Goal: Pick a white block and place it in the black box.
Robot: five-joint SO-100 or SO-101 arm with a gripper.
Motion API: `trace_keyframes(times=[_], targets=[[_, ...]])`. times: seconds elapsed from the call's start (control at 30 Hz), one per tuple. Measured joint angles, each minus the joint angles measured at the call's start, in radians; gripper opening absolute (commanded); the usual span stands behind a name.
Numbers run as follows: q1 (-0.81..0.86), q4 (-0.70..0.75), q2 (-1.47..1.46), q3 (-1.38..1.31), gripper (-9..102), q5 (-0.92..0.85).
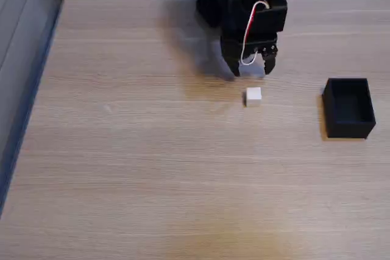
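Above the white block (253,96), the jaws hang released, arm cut off at the frame top.

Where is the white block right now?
In the fixed view the block sits on the table right of centre, just below the open gripper and untouched by it, with the black box farther to its right.

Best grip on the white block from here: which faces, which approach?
Come straight down on the white block and pinch two opposite side faces. It is a small cube resting flat on the table, apart from the black box, so every side is free. The gripper hangs open just behind it in the fixed view, so probably a short move forward, then down.
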Motion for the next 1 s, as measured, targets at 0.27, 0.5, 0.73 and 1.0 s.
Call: trace_keyframes(times=[0.27, 0.5, 0.73, 1.0], targets=[[0.012, -0.006, -0.135, -0.114, 27, 0.018], [0.015, -0.008, -0.225, -0.201, 27, 0.028], [0.015, -0.003, -0.276, -0.25, 27, 0.041], [0.015, 0.017, -0.318, -0.304, 25, 0.054]])
